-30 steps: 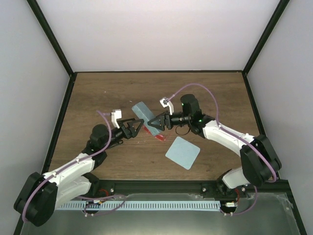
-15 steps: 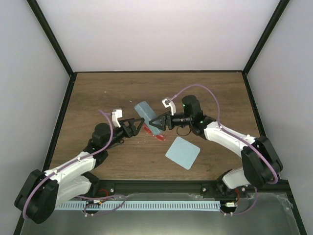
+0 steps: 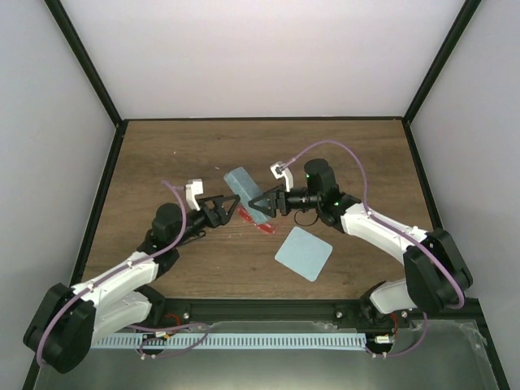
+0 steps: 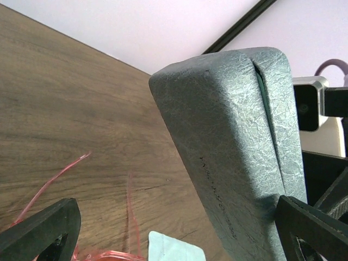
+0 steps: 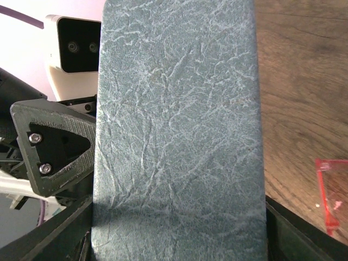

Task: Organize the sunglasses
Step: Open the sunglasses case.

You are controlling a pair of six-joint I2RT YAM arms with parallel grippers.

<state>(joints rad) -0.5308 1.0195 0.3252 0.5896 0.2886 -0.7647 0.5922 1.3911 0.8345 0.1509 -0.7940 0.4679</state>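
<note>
Sunglasses (image 3: pixel 265 228): lying on the desk (image 3: pixel 162 162) near its middle, just below the case (image 3: pixel 239 182) and near the cloth (image 3: pixel 304 253). Neither arm touches them. The left wrist view shows their thin temples splayed open across the wood, not folded.

Case: raised at a tilt, one end high against the back wall in the left wrist view. A thin dark seam runs along the lid, which looks shut or nearly so. Whether the far end rests on the desk cannot be told.

Right arm (image 3: pixel 382 231): its jaws are clenched on the near end of the case. In the right wrist view the case fills the whole gap between the two fingers. Judgement: the case is held up and presented so that the other arm can work the lid.

Left arm (image 3: pixel 122 272): its jaws are released and spread wide, grasping nothing, and face the case from the opposite side. The lower edge of the case passes behind one finger, so contact cannot be confirmed.

Stage, as judged: the case is not yet opened and the sunglasses are not yet stowed, so this is early in the task. The next move calls for the left jaws to take the lid at the seam.

Risk: the textured shell may twist in a one-end grip. The splayed temples lie close beneath it and could be snagged or crushed if the case drops.
</note>
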